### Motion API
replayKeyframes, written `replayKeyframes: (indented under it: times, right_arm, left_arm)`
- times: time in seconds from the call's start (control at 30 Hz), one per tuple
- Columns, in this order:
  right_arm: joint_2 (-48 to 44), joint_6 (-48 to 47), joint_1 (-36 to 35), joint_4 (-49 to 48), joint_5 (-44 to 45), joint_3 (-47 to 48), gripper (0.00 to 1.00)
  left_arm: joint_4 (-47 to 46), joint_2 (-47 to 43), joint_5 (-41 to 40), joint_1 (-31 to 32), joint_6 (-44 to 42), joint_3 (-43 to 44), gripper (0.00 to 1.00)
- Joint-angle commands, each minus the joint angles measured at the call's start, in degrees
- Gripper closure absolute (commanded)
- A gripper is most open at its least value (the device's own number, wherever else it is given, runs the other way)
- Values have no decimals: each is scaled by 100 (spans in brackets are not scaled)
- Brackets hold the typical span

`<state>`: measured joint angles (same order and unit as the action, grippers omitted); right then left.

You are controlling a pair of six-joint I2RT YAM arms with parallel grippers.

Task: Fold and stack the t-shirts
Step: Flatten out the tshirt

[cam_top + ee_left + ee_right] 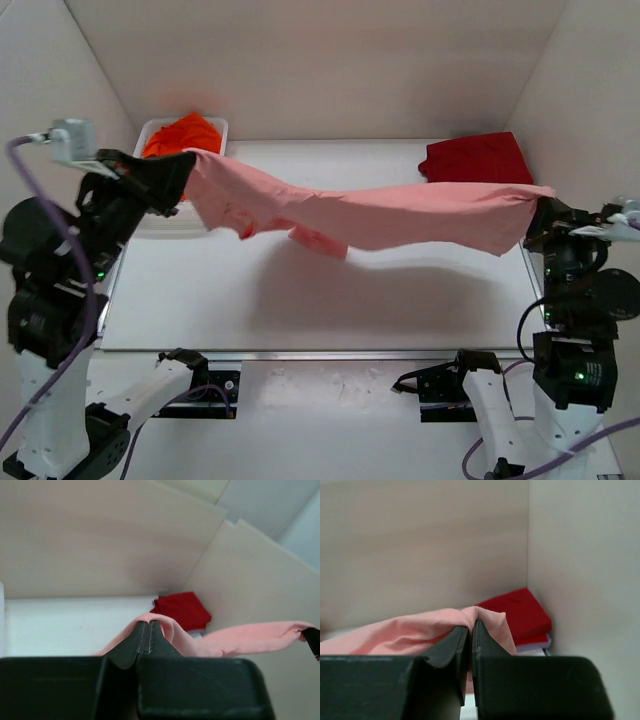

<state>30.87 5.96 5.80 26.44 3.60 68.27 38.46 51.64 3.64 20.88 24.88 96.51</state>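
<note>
Pink cloth is pinched in both hands. The left gripper [145,626] has its jaws closed tight on one edge of the pink shirt [400,215]. The right gripper [471,625] is clamped just as narrowly on the opposite edge, with a small fold bunched over its tips. Between them the shirt hangs in the air as a long, sagging band, lifted off the table [300,310]. A sleeve or loose flap droops from its left half.

To my eye this is the spreading step. The shirt is lifted and drawn out wide, but it is not yet laid flat and no fold is made. The next move calls for both grippers to open and let go of the cloth. Letting go unevenly would likely set the twist near the left grip as a wrinkle.

Both arms are raised with bent elbows and reach out to opposite sides, the left toward the far-left corner and the right along the right edge.

Beyond them, the red shirt [475,158] lies folded at the far-right corner, just behind the pink one's right end. The orange shirt [185,132] is heaped in the basket [148,127] at far left.
</note>
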Motion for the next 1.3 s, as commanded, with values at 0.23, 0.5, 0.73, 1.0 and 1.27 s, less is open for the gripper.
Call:
replayKeyframes:
  times: [0.23, 0.5, 0.73, 1.0, 1.27]
  right_arm:
    - [911, -217, -290, 20, 141, 1250, 100]
    - [2316, -333, -326, -1148, -120, 426, 100]
    - [3879, -130, -483, -2352, -368, -446, 100]
    - [7052, -121, -756, -1802, -55, 1861, 55]
    - [7437, 556, -606, -84, 467, 2768, 21]
  left_arm:
    - [338, 1198, -944, 198, -537, 2238, 100]
    - [-1154, 2350, 269, -849, -204, 916, 100]
    - [-2069, 4271, 488, -1095, -449, 552, 100]
    - [-773, 8702, 347, -1376, 24, 5982, 61]
    - [-1586, 6443, 929, -1465, 167, 1841, 44]
